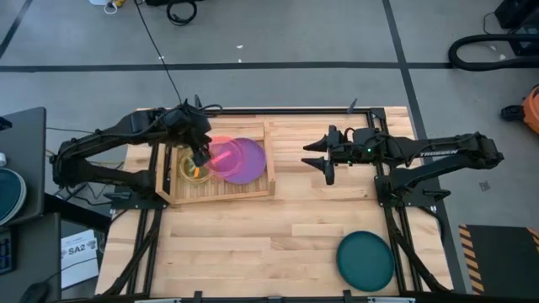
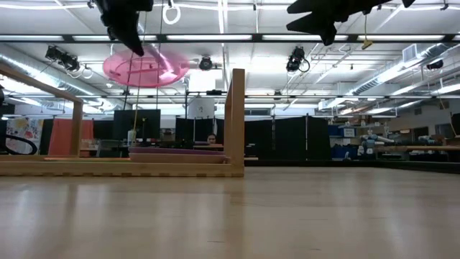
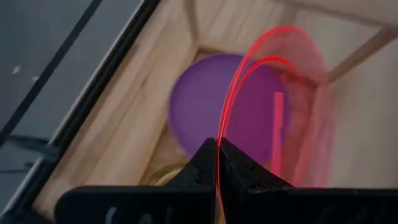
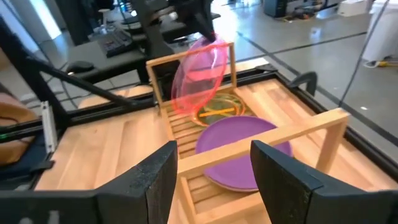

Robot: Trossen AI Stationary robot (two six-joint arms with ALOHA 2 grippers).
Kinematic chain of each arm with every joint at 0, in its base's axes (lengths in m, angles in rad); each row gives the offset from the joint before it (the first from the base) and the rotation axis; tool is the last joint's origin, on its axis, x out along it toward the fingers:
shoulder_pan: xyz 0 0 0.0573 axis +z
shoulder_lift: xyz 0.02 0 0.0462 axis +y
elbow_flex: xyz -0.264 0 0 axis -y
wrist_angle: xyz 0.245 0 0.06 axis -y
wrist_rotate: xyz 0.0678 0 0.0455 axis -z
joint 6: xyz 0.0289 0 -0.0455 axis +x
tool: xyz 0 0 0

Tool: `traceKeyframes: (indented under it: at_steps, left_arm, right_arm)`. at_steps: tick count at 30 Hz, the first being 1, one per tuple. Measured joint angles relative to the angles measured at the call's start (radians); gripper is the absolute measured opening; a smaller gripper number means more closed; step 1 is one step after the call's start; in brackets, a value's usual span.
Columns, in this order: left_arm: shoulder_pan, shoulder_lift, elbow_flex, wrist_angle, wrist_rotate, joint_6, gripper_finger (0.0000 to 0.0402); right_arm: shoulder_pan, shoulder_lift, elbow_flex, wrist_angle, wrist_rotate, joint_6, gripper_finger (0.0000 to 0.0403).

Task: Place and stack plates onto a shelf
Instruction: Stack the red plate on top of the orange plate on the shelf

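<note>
Pink plate (image 1: 221, 154) hangs pinched in the left gripper (image 1: 200, 156) over the shelf (image 1: 268, 160), high view. Low view: it floats above the purple plate (image 2: 176, 151). Right wrist: right gripper (image 4: 211, 168) gapes empty.

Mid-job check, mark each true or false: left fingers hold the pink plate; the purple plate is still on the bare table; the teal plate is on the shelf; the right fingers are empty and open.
1. The left gripper is shut on the translucent pink round plastic plate, held above the light wooden slatted shelf. True.
2. The purple round plate lies on the bare tabletop. False: it lies inside the shelf.
3. The dark teal round plate sits on the shelf. False: it lies on the table near the right arm's base, away from the shelf.
4. The right gripper is open and empty. True.
</note>
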Motion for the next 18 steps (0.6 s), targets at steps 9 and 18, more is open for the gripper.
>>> traceKeyframes:
  at_steps: [9, 18]
  left_arm:
    - [0.173, 0.008, 0.001, -0.177, -0.004, 0.231, 0.0007]
    - [0.336, 0.061, 0.000, -0.214, -0.001, 0.344, 0.0007]
  right_arm:
    - [0.000, 0.001, 0.000, -0.036, -0.019, 0.000, 0.0209]
    - [0.000, 0.001, 0.000, -0.037, -0.019, 0.000, 0.0209]
